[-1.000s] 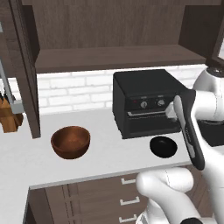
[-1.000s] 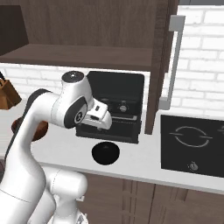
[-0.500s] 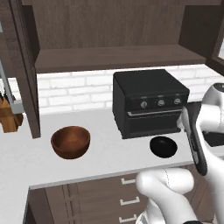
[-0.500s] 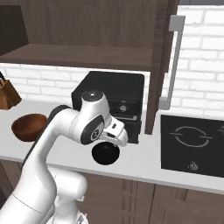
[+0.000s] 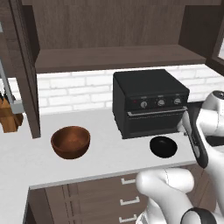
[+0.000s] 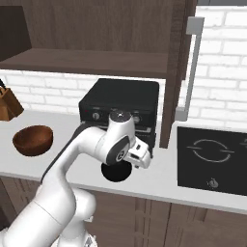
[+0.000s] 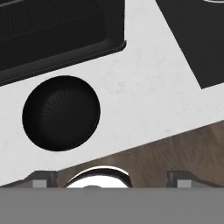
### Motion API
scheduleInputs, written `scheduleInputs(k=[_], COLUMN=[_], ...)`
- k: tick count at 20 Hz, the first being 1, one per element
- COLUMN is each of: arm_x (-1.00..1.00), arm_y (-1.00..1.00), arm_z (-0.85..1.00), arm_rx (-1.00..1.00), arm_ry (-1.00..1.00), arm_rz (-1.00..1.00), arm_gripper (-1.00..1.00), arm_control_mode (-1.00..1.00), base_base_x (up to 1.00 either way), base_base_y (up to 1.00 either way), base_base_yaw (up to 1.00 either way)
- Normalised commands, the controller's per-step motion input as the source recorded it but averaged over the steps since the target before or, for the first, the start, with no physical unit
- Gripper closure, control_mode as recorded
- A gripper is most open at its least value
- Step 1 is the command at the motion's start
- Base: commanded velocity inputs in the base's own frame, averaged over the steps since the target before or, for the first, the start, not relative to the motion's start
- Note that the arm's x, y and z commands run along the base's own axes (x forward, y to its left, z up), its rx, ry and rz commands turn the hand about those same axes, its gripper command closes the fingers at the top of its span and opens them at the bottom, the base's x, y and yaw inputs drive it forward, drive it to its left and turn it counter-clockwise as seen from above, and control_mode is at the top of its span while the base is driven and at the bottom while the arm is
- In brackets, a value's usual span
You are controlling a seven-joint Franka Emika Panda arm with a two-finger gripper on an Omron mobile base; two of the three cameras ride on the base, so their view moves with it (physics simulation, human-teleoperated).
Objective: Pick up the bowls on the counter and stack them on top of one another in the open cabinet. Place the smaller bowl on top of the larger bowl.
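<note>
1. The dark brown wood-grain wall cabinet (image 5: 113,57) stands open above the worktop, its plain brown shelf bare.
2. The flat white-grey counter (image 5: 109,153) runs beneath it, over dark wood drawers with white handles (image 5: 127,202).
3. A boxy black countertop oven (image 5: 148,103) sits at the back of the counter, and a black cooktop (image 6: 212,159) is set into the surface to its right.
4. The wide reddish-brown wooden bowl (image 5: 70,142) rests upright on the counter, well to the left of the oven.
5. The small glossy black bowl (image 7: 61,113) sits upright just in front of the oven, near the counter's front edge.
6. The white arm's two-finger gripper (image 7: 109,180) hangs above the counter edge beside the black bowl, fingers spread wide and holding nothing.
7. A brown knife block (image 6: 7,103) stands at the far left.
</note>
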Motion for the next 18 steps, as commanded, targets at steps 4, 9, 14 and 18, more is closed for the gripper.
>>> scheduleInputs(k=[4,9,14,18], arm_x=[0.53,0.51,0.37,0.14], arm_y=[-0.02,0.0,0.0,0.0], arm_z=[-0.31,-0.28,-0.35,-0.47], arm_rx=[0.11,0.07,0.0,0.01], arm_ry=[0.0,0.01,0.08,0.09], arm_rz=[0.0,0.0,0.0,0.0], arm_gripper=[-1.0,-1.0,-1.0,-1.0], arm_control_mode=[-1.0,-1.0,-1.0,-1.0], base_base_x=[0.0,0.0,0.0,0.0], base_base_y=[0.0,0.0,0.0,0.0], base_base_yaw=[0.0,0.0,0.0,0.0])
